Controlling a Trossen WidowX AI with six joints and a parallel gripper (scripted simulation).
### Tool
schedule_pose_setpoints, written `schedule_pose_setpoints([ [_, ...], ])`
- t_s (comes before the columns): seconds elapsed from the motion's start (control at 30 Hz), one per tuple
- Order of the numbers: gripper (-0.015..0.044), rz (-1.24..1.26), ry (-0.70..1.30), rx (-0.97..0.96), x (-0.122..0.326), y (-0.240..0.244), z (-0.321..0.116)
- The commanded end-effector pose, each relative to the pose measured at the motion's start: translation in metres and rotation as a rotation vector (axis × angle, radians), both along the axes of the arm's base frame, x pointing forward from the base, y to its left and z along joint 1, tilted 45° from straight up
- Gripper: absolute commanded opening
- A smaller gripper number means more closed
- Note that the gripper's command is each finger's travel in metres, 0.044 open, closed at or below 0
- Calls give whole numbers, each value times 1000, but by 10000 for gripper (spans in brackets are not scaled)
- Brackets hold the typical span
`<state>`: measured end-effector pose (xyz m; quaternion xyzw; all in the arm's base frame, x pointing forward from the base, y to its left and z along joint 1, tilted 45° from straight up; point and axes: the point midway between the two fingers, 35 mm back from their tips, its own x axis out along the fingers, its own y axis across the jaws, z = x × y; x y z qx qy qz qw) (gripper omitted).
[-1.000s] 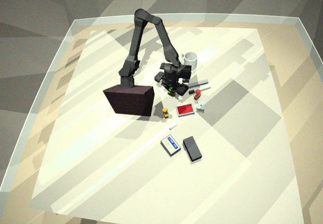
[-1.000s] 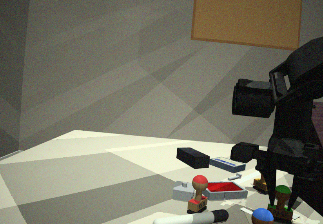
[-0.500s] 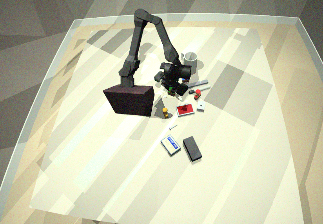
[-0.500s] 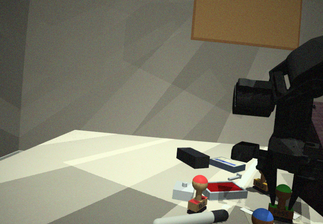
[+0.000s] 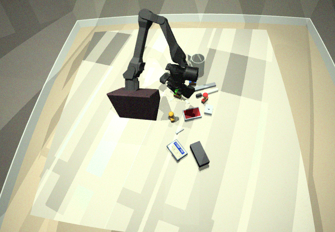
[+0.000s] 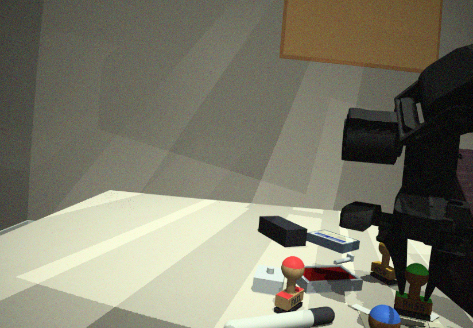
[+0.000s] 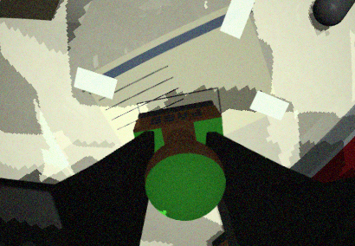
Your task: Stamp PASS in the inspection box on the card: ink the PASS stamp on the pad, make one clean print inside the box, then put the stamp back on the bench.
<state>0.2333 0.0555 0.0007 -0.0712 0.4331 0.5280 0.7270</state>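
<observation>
The PASS stamp (image 5: pixel 177 92) (image 6: pixel 416 273) (image 7: pixel 185 187), with a green knob and wooden base, stands upright at the card. My gripper (image 6: pixel 414 296) (image 7: pixel 180 140) points down and is shut on its neck, just above the base. The card (image 7: pixel 203 57) has a blue stripe, thin lines and white tape at its corners. The base is over the inspection box (image 7: pixel 219 100); the box outline shows beyond the base's far edge, and its near part is hidden. I cannot tell whether the stamp face touches the card. No print is visible. The open red ink pad (image 5: pixel 192 113) (image 6: pixel 330 273) lies nearby.
The red FAIL stamp (image 5: pixel 204 97) (image 6: pixel 293 265), yellow stamp (image 5: pixel 171 116) (image 6: pixel 383 269) and blue-knobbed stamp (image 6: pixel 383 315) stand around. A marker (image 5: pixel 212 92), grey bar (image 5: pixel 207 86) and mug (image 5: pixel 197 64) are beyond the gripper. The pad lid (image 5: pixel 177 150) and dark block (image 5: pixel 199 153) lie farther off.
</observation>
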Motion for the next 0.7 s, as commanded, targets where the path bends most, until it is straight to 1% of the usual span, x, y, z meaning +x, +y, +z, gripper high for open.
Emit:
schedule_pose_setpoints([
  [0.0,0,-1,-10,-3,3,-5,4],
  [0.67,0,-1,-10,-7,1,-28,26],
])
